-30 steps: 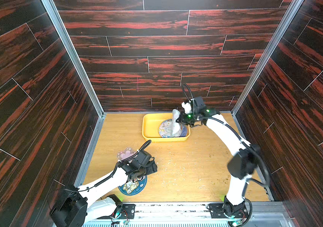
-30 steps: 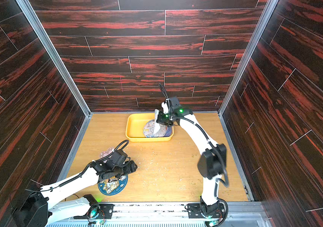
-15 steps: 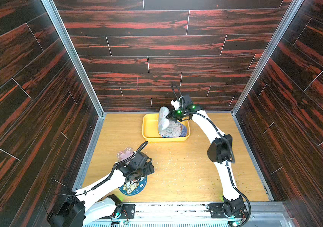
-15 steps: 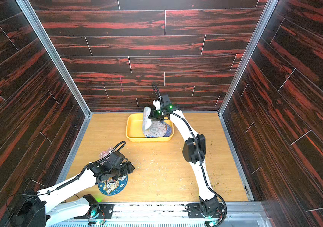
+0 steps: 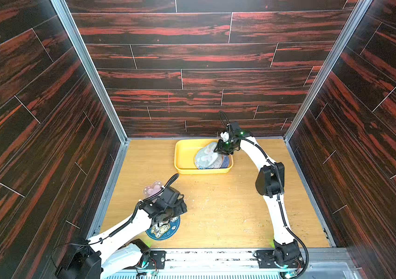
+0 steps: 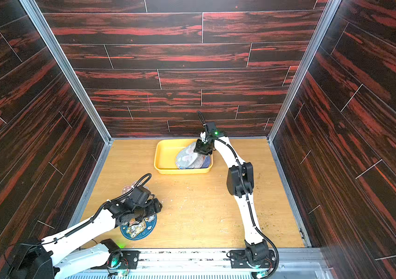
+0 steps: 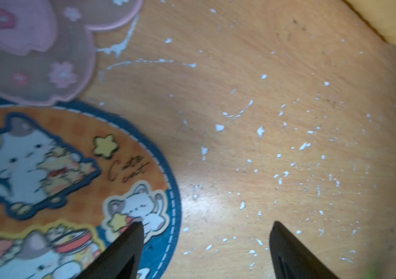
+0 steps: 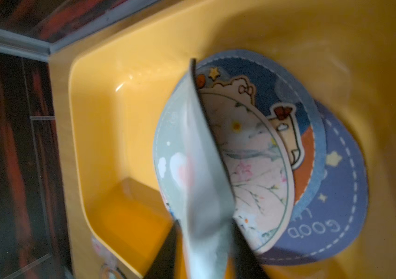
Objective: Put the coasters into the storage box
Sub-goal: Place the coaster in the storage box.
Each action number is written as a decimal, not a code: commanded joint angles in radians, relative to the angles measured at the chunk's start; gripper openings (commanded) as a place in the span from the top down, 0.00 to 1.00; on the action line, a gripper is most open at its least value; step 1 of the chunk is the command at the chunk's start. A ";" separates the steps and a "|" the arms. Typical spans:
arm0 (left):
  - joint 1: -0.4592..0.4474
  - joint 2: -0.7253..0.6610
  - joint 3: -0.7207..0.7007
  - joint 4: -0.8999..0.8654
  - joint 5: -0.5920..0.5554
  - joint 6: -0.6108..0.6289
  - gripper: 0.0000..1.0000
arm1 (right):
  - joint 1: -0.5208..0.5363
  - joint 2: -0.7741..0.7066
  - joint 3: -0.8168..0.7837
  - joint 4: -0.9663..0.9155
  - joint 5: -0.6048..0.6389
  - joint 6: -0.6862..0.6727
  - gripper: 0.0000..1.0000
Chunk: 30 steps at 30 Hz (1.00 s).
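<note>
My right pincer (image 8: 205, 232) is over the yellow storage box (image 5: 184, 154), jaws apart. A pale round coaster (image 8: 192, 154) stands tilted on edge between them. It leans over the floral coaster (image 8: 252, 169), the blue cartoon coaster (image 8: 279, 82) and the purple coaster (image 8: 336, 193) stacked in the box's right half. My left pincer (image 7: 207, 223) hangs empty, jaws apart, low over the table (image 7: 288, 120). One tip is above the cat coaster (image 7: 47, 169), the other above bare wood. The pink blossom coaster (image 7: 35, 48) lies against the cat coaster's edge.
</note>
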 commanded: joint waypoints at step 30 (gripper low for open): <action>0.361 -0.119 -0.019 -0.384 -0.239 0.019 0.04 | 0.135 -0.542 -0.558 0.028 0.075 -0.042 0.13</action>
